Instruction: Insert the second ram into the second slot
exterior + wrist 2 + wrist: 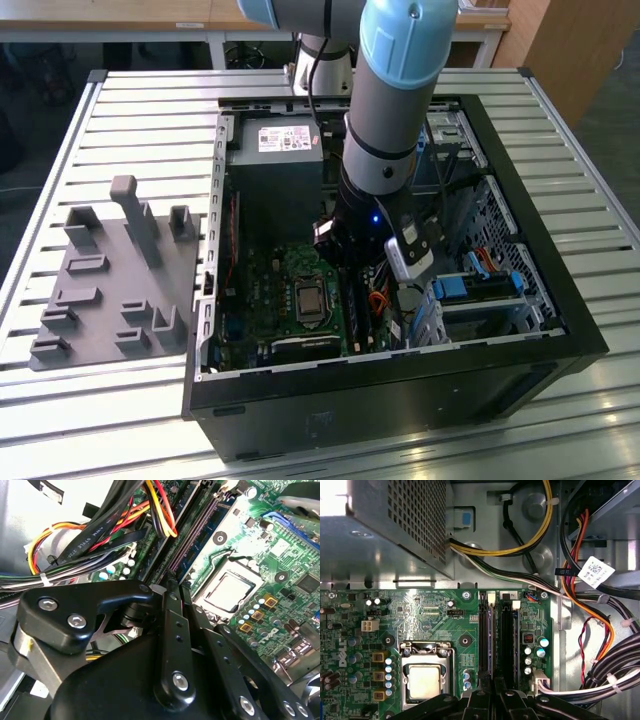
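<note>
My gripper (354,268) reaches down into the open computer case (560,300), over the green motherboard (265,300). In both wrist views its black fingers (172,630) stand drawn together at the near end of two long black memory slots. One slot (485,635) shows a bluish-purple strip along its middle (195,535). The slot beside it (508,635) looks dark all along. The gripper's own body hides whether something thin is pinched between the fingertips (492,694). I cannot pick out the second ram as a separate stick.
The processor socket (424,680) lies close beside the slots. Bundled cables (590,630) crowd their other side. A grey power supply (275,150) fills the case's far end, and blue drive brackets (480,285) sit at the exterior view's right. A grey fixture plate (110,280) lies outside.
</note>
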Controlling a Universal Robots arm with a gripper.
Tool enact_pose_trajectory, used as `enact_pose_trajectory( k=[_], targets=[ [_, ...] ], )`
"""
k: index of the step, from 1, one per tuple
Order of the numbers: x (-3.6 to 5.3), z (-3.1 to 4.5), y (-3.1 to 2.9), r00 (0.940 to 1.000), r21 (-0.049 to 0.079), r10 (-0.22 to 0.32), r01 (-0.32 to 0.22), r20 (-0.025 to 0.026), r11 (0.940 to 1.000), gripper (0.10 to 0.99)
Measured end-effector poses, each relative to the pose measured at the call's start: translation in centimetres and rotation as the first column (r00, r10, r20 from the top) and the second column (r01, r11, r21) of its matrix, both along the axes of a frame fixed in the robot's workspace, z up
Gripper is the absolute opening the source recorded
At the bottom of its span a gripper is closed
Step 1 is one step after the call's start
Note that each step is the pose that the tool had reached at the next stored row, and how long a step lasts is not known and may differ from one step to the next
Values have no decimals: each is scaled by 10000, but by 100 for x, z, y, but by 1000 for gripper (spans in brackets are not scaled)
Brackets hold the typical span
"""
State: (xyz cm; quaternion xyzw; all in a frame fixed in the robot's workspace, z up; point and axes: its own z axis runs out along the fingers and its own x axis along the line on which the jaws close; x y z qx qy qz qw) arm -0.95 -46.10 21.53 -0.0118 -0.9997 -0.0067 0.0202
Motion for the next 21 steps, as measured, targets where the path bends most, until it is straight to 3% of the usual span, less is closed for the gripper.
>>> enact_pose_trajectory(
  k=[21],
  targets=[
    [0, -10, 0, 10000, -2, -60, 60, 0, 10000, 137]
  ],
)
